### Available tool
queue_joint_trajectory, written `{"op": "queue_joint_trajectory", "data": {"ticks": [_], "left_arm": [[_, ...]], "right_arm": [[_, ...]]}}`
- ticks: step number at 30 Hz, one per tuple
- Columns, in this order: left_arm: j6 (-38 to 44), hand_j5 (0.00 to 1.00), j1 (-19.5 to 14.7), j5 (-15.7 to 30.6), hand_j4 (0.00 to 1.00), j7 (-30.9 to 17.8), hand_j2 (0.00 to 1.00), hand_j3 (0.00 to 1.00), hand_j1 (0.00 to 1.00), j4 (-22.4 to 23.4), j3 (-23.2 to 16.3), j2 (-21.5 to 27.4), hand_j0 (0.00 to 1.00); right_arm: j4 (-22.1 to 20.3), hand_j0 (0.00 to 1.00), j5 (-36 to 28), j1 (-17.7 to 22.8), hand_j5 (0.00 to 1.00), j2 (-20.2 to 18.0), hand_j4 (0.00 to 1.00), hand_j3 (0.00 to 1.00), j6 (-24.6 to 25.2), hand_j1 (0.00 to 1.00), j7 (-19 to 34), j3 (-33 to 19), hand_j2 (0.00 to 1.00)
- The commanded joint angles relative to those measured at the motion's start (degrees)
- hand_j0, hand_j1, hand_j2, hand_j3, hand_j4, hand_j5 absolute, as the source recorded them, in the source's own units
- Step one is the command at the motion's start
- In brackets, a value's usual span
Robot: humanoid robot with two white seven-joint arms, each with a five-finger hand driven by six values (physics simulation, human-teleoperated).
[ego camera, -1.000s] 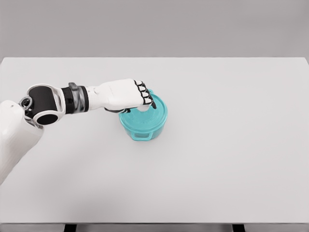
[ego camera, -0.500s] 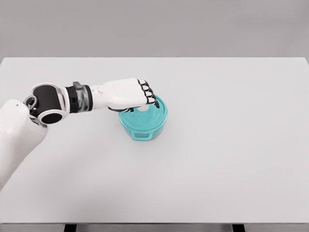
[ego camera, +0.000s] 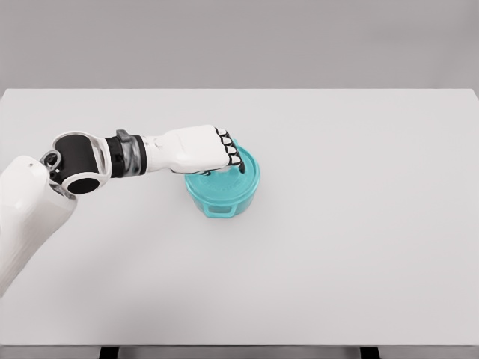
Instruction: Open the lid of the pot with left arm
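Teal pot [ego camera: 222, 191] on white table [ego camera: 359, 224], lid [ego camera: 233, 179] under left hand [ego camera: 202, 149], fingers [ego camera: 230, 153] curled, seemingly gripping it.

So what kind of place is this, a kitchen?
Probably not: it looks like a computer-simulated test bench. There is only a plain white table, a bare grey wall, and one teal pot under the left hand.

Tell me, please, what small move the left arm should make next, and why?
Probably a short straight lift: the left robot hand is curled over the top of the teal pot's lid, seemingly around its knob, and the lid looks seated.
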Motion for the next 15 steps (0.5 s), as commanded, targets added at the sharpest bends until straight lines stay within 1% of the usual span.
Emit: {"op": "queue_joint_trajectory", "data": {"ticks": [1, 4, 6, 15], "left_arm": [[0.03, 0.66, 0.00, 0.18, 0.66, -0.10, 0.66, 0.66, 0.66, 0.04, -0.01, 0.02, 0.66], [0.03, 0.65, 0.00, 0.18, 0.65, -0.10, 0.65, 0.65, 0.65, 0.04, -0.01, 0.11, 0.65], [0.03, 0.60, 0.00, 0.18, 0.60, -0.10, 0.60, 0.60, 0.60, 0.04, -0.01, 0.11, 0.60], [0.03, 0.59, 0.00, 0.35, 0.59, -0.10, 0.59, 0.59, 0.59, 0.13, 0.08, 0.19, 0.59]], "right_arm": [[0.00, 1.00, -0.06, 0.00, 1.00, 0.00, 1.00, 1.00, 0.00, 1.00, -0.07, -0.01, 1.00], [0.00, 1.00, -0.06, 0.00, 1.00, 0.00, 1.00, 1.00, 0.01, 1.00, -0.07, -0.01, 1.00], [0.00, 1.00, -0.06, 0.00, 1.00, 0.00, 1.00, 1.00, 0.01, 1.00, 0.02, -0.01, 1.00], [0.00, 1.00, -0.06, 0.00, 1.00, 0.00, 1.00, 1.00, 0.01, 1.00, 0.02, -0.01, 1.00]]}}
